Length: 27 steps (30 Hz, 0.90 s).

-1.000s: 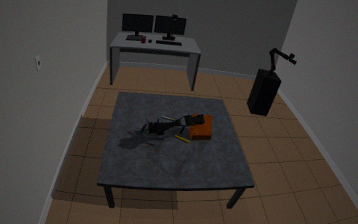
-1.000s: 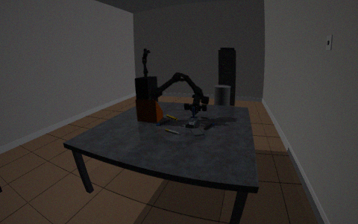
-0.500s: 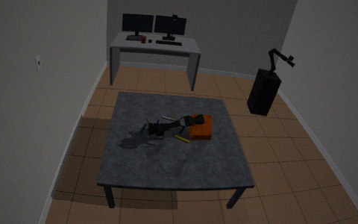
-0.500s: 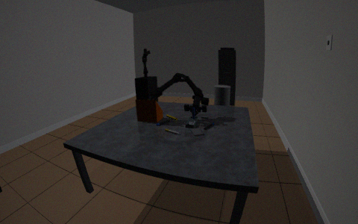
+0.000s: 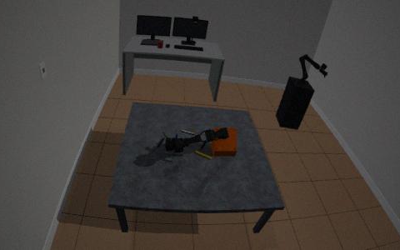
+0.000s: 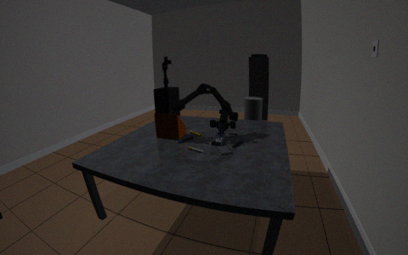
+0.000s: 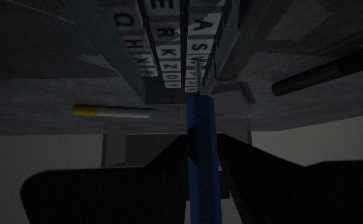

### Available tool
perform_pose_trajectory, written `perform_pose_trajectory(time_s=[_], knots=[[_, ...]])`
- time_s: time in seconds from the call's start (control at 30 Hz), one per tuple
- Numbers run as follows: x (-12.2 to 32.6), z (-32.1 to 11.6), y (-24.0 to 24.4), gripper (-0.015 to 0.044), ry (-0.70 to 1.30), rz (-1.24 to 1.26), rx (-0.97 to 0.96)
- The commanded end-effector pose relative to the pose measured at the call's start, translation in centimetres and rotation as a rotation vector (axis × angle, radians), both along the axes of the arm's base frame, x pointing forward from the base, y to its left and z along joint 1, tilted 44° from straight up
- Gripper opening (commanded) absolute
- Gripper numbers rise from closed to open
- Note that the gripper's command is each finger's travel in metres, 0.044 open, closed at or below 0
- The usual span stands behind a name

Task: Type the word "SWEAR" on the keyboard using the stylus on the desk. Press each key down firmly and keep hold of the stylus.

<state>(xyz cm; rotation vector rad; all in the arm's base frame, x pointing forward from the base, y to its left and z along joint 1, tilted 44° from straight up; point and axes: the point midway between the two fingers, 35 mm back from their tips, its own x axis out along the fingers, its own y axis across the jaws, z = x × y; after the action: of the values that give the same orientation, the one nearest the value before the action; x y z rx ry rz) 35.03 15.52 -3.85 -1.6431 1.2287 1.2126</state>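
plainly: stylus gripped, tip over the letter keys

the blue stylus is grasped between the gripper's fingertips, its thin pale tip reaching toward the keyboard. the tip overlaps the w key, just past s in the column that starts with a; whether it touches or only hovers, i cannot tell. the stylus is probably pinched along its barrel so the narrow point leads and a single key can be pressed without its neighbours. the keys show a, s, e and r within a small block, so the word likely needs only short moves, though a slanted tip could catch the wrong letter.

the keyboard lies under the bent robot arm. a yellow-and-white pen lies beside it, a dark pen on its other side, and a yellow marker nearer the orange box.

all this rests on a mottled grey table in a dim room with tan floor tiles. a white desk with two monitors stands by the far wall.
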Motion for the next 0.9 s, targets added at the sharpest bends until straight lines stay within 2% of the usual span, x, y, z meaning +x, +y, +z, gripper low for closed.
perform_pose_trajectory(time_s=[0.0,0.37,0.63,0.77,0.87], knots=[[0.0,-0.2,0.1,0.0081,-0.002,-0.005,0.000],[0.0,0.0,0.0,0.0081,-0.002,-0.005,0.000],[0.7,2.7,-2.6,0.0081,-0.003,-0.005,-0.001],[0.7,2.3,-2.4,0.0085,-0.002,-0.013,0.003],[0.7,2.3,-2.4,0.0065,-0.002,-0.013,0.003]])
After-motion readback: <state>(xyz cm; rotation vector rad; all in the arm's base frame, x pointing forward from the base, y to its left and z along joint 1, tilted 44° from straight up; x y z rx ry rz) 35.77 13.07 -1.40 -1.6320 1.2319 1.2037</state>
